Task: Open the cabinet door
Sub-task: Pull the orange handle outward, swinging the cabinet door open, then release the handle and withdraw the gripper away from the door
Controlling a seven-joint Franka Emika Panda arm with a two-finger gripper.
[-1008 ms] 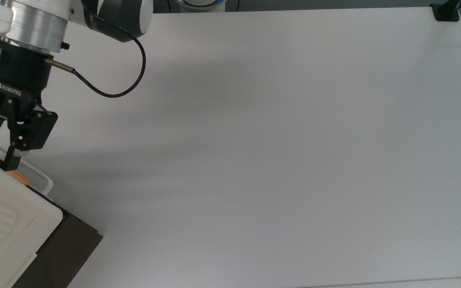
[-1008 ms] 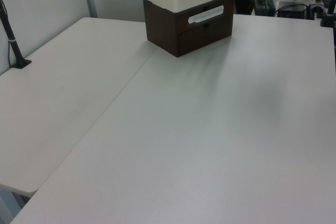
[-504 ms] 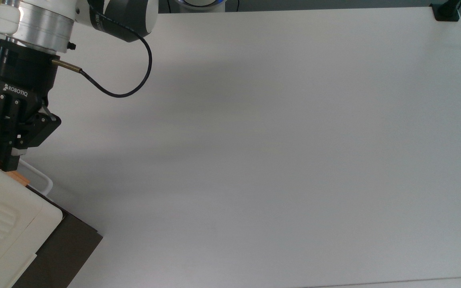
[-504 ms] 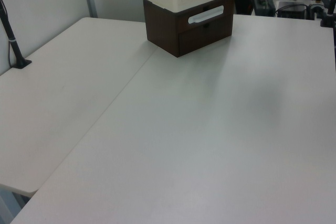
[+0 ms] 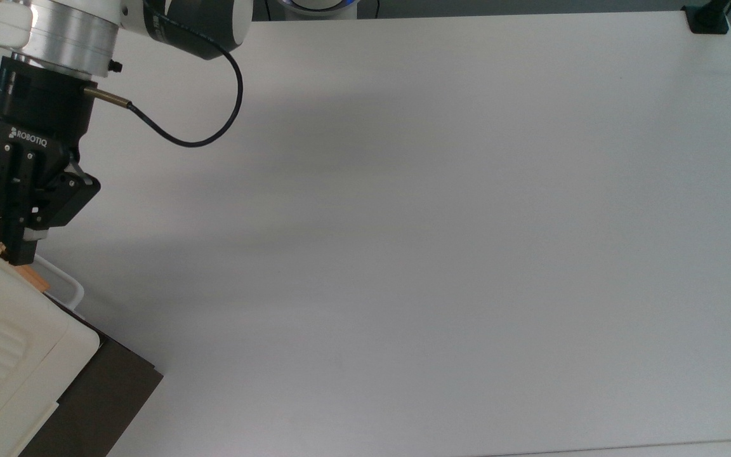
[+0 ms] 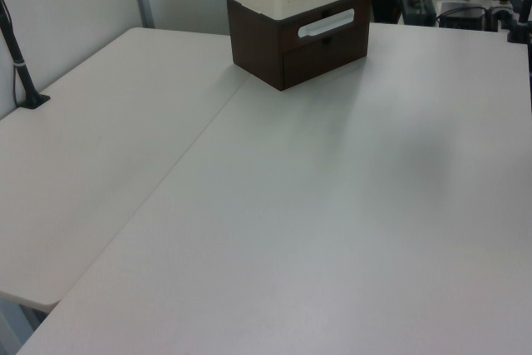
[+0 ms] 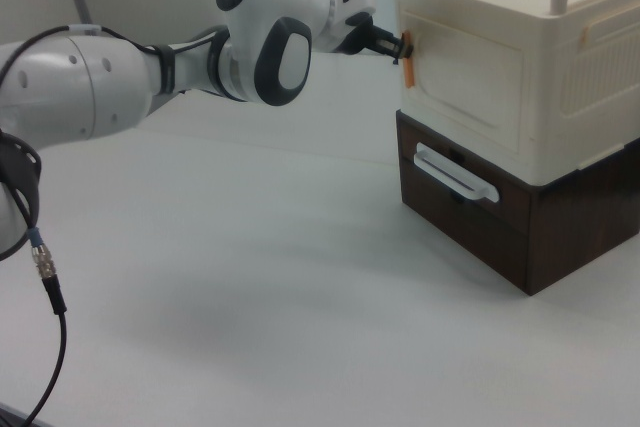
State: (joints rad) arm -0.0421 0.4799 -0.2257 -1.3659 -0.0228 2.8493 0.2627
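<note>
**Cabinet door, handle grasped, door not yet swung**

Landmark for all places: the small cream-white box cabinet with ribbed moulded top, standing on a dark brown drawer base at the table's edge.

1. Robot arm, white with dark joints. Reaches in from the right view's left, level with the cabinet's upper front, so that the wrist lines up with the handle.

2. Black two-finger hand. At the cabinet's front corner; fingers closed to a narrow gap around the slim copper-coloured bar handle, apparently gripping it near its top end. Judged a hold for pulling.

3. Cabinet door, cream flat rectangular panel. On the cabinet's front face, above the base; appears flush or barely cracked. The handle sits at the edge nearest the arm, so the hinge is judged to lie at the far edge.

4. White rounded loop handle. Below the door, on the brown base's drawer; untouched.
</note>
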